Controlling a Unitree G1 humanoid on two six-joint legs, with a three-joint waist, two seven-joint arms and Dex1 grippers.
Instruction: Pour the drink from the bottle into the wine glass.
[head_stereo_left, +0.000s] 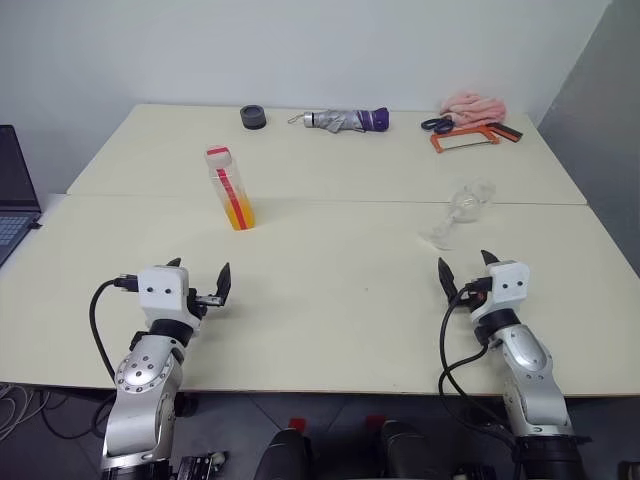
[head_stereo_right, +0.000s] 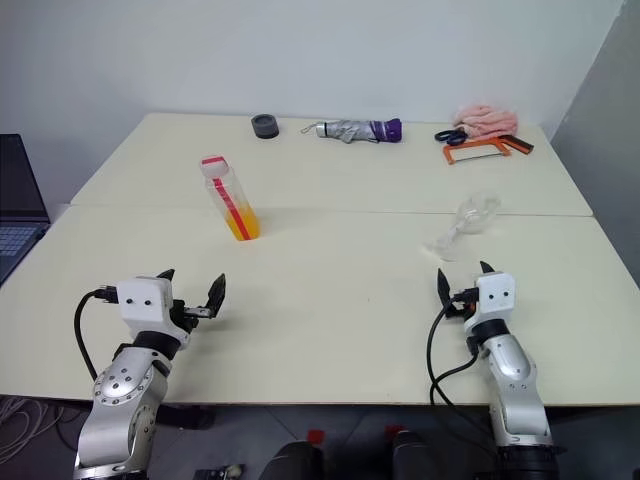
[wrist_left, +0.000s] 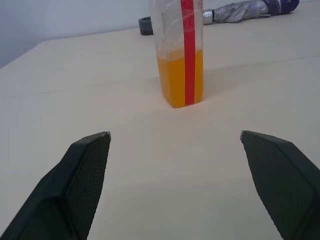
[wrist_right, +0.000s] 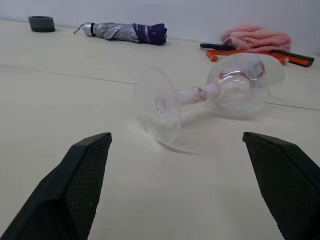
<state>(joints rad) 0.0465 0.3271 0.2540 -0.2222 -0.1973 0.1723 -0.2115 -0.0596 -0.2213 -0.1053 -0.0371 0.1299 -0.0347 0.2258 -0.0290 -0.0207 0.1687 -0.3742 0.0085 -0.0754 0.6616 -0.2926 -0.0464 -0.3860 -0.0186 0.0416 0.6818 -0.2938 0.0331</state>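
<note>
The bottle (wrist_left: 178, 52) is cut off above the drink (wrist_left: 181, 77) in the left wrist view — its cap and upper part lie beyond the edge. A laptop (head_stereo_left: 14, 190) at the left edge of the head views shows just a corner. The items by the pink cloth (head_stereo_left: 474, 105) — orange and black — are too small to tell.

Left hand (head_stereo_left: 199, 282), right hand (head_stereo_left: 462, 269): wide open.

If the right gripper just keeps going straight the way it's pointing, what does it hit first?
Most likely the wine glass, lying on its side on the table ahead of the open right gripper; its foot faces the gripper.
</note>
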